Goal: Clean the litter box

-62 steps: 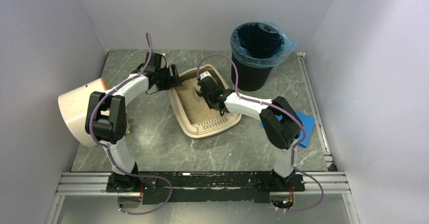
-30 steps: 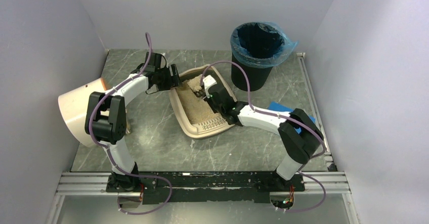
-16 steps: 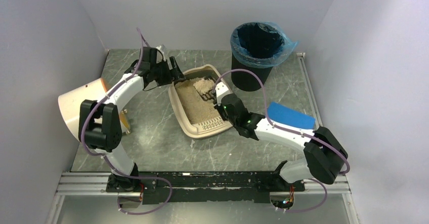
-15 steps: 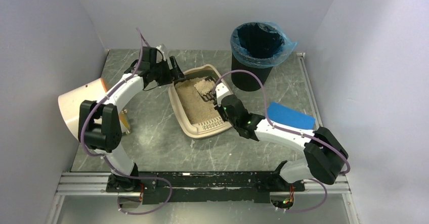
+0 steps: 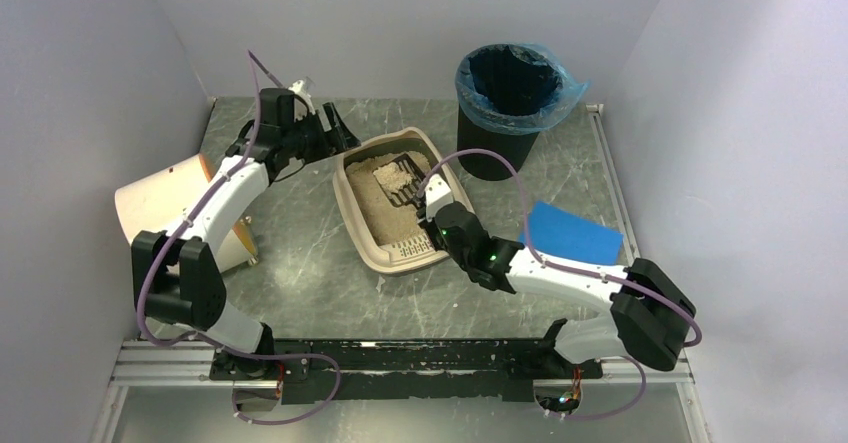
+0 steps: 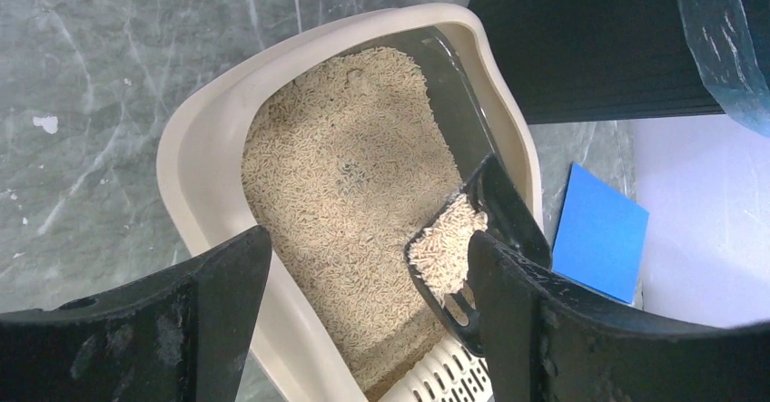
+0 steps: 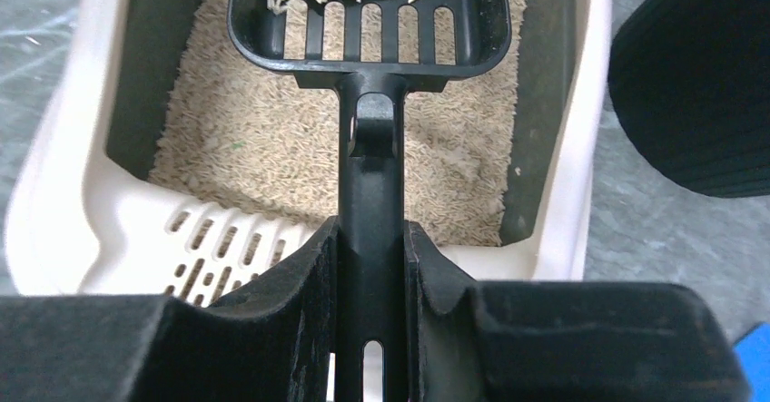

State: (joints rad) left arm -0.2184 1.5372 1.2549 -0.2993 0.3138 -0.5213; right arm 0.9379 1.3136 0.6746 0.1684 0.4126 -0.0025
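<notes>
My right gripper (image 7: 370, 239) clenches the black scoop (image 7: 368, 84) by its handle, 1 load of litter raised over the litter box (image 5: 345, 203), near the bin (image 5: 497, 148). My left gripper (image 6: 368, 243) hangs spread, empty. Dumping, I judge, is left.

Colour key. Litter box (image 5: 341, 191): beige, with a slotted grate at its 6 o'clock end; litter (image 5: 383, 215) sandy tan. Scoop (image 7: 369, 148): black, slotted. Bin (image 5: 497, 153), at 1 o'clock: black; liner (image 5: 572, 89) translucent blue. Sheet (image 5: 570, 233): plain blue. Table (image 5: 300, 263): grey-green marble, white-veined. Drum (image 5: 150, 208): cream. Cables (image 5: 480, 155): purple.
</notes>
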